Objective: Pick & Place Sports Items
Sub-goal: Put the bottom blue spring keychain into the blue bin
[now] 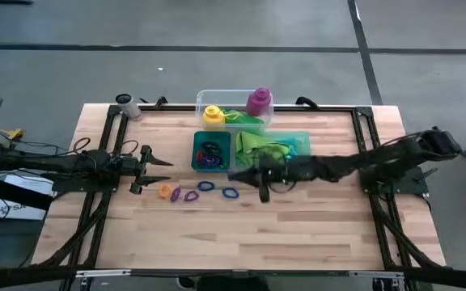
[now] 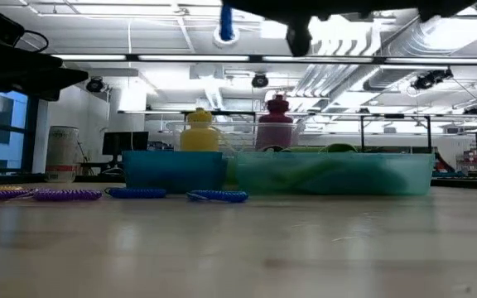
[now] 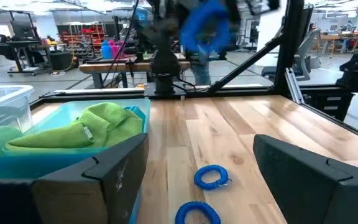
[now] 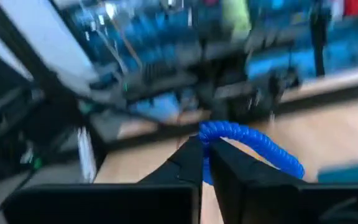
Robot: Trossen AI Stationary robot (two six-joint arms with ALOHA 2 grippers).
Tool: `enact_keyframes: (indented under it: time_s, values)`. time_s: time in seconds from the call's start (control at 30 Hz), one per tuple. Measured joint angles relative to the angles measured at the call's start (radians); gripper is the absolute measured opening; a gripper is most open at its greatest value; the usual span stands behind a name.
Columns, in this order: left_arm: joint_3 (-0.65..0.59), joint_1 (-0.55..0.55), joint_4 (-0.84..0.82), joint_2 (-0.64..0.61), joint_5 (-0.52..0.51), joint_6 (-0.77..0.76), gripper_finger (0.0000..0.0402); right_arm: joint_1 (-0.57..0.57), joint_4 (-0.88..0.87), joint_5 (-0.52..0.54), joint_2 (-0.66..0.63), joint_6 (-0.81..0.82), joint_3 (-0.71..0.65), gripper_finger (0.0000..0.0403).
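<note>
My right gripper [image 4: 207, 155] is shut on a blue coiled ring [image 4: 253, 146] high above the table's middle, in front of the teal tray [image 1: 302, 139]. In the low view that ring [image 2: 227, 25] hangs at the top of the picture. The tray's left compartment holds several rings [image 1: 210, 153]; its right one holds a lime-green cloth [image 1: 265, 145]. Orange, purple and blue rings [image 1: 206, 187] lie flat on the wood near the tray. A yellow bottle [image 1: 212, 115] and a purple bottle [image 1: 258, 101] stand in the clear tub [image 1: 233, 95]. My left gripper [image 1: 158, 162] waits open at the table's left. My right gripper pinches the blue ring's coil [image 4: 211, 132] between its two fingertips, with the rest of the loop standing out past the fingers. The fingers lie about level, reaching in from the table's right. The ring is lifted well clear of the table.
A white cylinder [image 1: 124, 103] stands at the far left corner. Black frame bars run along the table's left and right sides. Bare wood lies between the loose rings and the near edge.
</note>
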Motion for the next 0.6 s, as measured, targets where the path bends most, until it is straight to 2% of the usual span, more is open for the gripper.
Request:
enact_keyframes:
  time_s: [0.1,0.23,0.33,0.43,0.6]
  values:
    - [0.000,0.000,0.000,0.000,0.000,0.000,0.0236,-0.059,0.094,-0.019,0.000,-0.042,0.000,0.0000]
    - [0.000,0.000,0.000,0.000,0.000,0.000,0.0236,-0.129,0.134,-0.014,0.001,-0.072,0.000,0.0000]
    - [0.000,0.000,0.000,0.000,0.000,0.000,0.0236,-0.168,0.177,0.072,0.014,-0.078,0.000,0.0000]
    - [0.000,0.000,0.000,0.000,0.000,0.000,0.0236,-0.192,0.306,0.139,0.058,-0.074,0.001,0.0000]
    - [0.000,0.000,0.000,0.000,0.000,0.000,0.0236,-0.217,0.483,0.054,0.110,-0.069,0.001,0.0000]
